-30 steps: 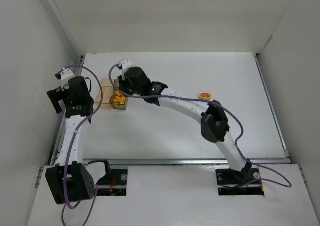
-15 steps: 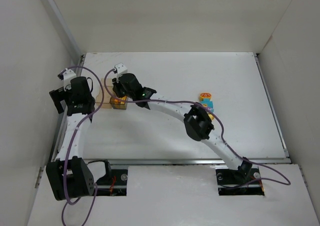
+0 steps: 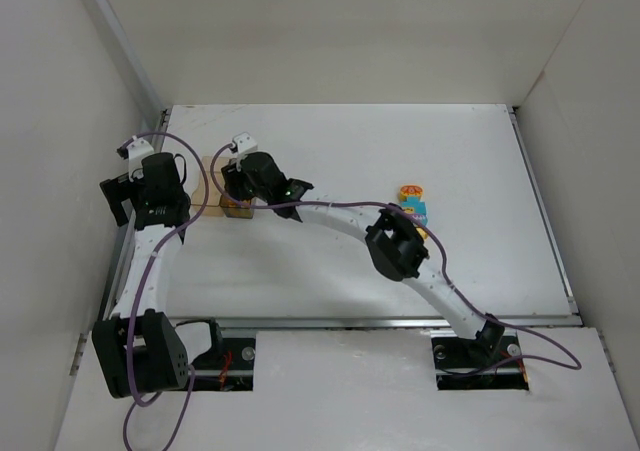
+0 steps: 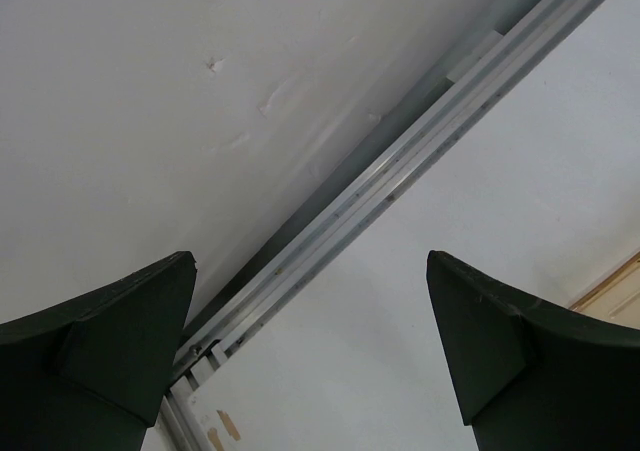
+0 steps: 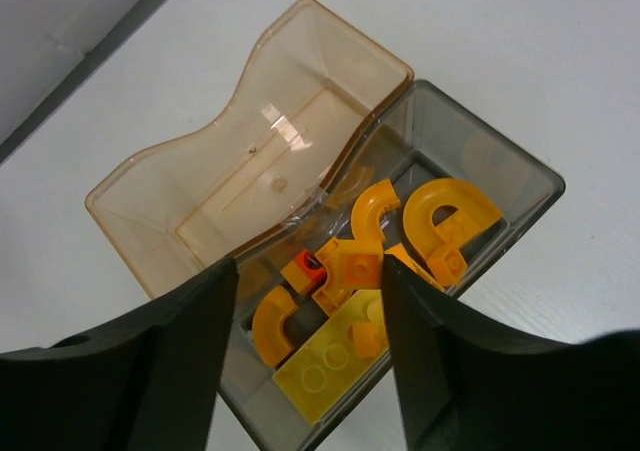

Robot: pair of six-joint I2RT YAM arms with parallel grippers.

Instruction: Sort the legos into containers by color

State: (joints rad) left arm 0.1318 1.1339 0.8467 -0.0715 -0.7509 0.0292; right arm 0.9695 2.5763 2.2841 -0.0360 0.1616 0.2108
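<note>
Right tool [image 5: 308, 266] hangs over the containers [image 5: 345, 146] at the far left of the table [image 3: 450, 151]. Change over the last second: its jaws were shut, now they stand partly apart with nothing between them. In the top view the right arm has also swung left, and its elbow has come partly off the spare bricks. Likely reading: 1 piece just dropped into the grey box [image 5: 500, 196]. Which piece, cannot tell.

Grey box holds the sorted legos [image 5: 350, 271]: several orange curved pieces [image 5: 450, 211], 1 small orange-red block [image 5: 303, 268], and 1 pale yellow plate [image 5: 330, 356] lying flat at the near side. Tan box [image 5: 240, 171], joined to it, shows no piece inside.

Left tool [image 4: 310, 261] is wide apart and holds nothing. It is parked by the left wall, aimed at the table-edge rail [image 4: 400, 171], apart from the boxes.

Left to sort: a small cluster near mid-table, just right of the right arm's elbow. It has a cyan brick [image 3: 416, 211] with an orange-red and yellow piece [image 3: 409, 191] just behind it. The arm partly hides the cluster, so the count is unclear.

For the task: this drop looks done and the right tool is free. The next move is probably to lift clear of the box walls and reach back to the cluster. The cyan brick presumably goes in the tan box. Risk: the fingers sit close above the grey box rim, so a sideways pull could nudge the light joined boxes.
</note>
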